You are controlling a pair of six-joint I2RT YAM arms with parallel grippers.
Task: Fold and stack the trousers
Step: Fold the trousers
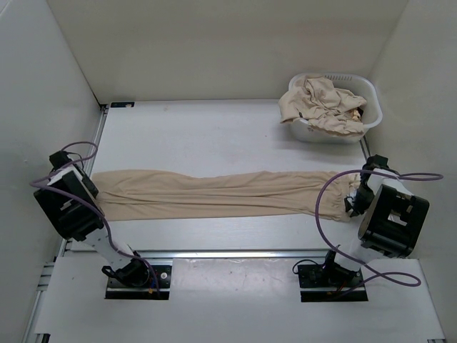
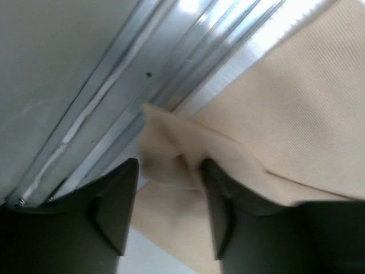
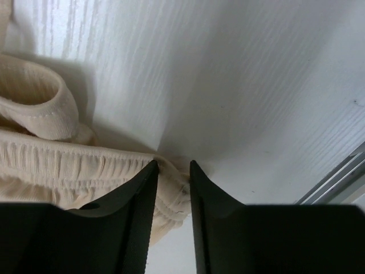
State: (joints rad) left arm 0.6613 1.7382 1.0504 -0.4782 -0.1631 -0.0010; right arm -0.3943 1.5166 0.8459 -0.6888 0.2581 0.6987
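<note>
One pair of beige trousers [image 1: 214, 193] lies stretched flat across the table, legs to the left and waistband to the right. My left gripper [image 1: 91, 196] is at the leg end. In the left wrist view its jaws [image 2: 170, 165] stand partly apart, straddling a raised, crumpled corner of the leg fabric [image 2: 171, 142]. My right gripper [image 1: 351, 204] is at the waistband end. In the right wrist view it [image 3: 173, 164] is closing on the gathered elastic waistband [image 3: 68, 165], low over the table.
A white laundry basket [image 1: 371, 96] at the back right holds more crumpled beige trousers [image 1: 325, 103]. A metal rail [image 2: 114, 97] runs along the table's left edge beside the leg end. White walls enclose the table on three sides.
</note>
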